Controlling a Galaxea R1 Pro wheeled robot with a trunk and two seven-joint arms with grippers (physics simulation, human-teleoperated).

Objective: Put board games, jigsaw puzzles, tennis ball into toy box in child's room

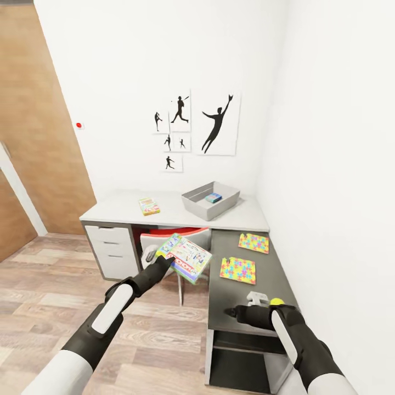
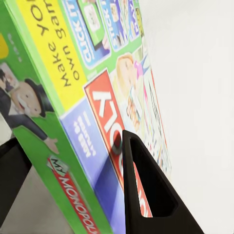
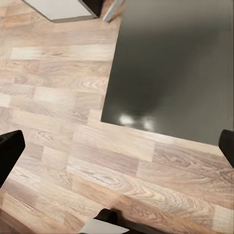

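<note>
— Holding what, and where's the toy box (image 1: pixel 210 201)?
— Left gripper (image 1: pixel 168 260) is clamped on the board game (image 1: pixel 184 257); the box lies ahead, right, on the table (image 1: pixel 164 211).
— Right gripper (image 1: pixel 237 312)?
— Jaws apart, empty.

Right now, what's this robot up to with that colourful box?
The left hand is clamped on a Monopoly board game, held in the air before the corner desk. The grey toy box sits there with a small blue item inside. Another board game, two jigsaw puzzles and a tennis ball lie outside it.
</note>
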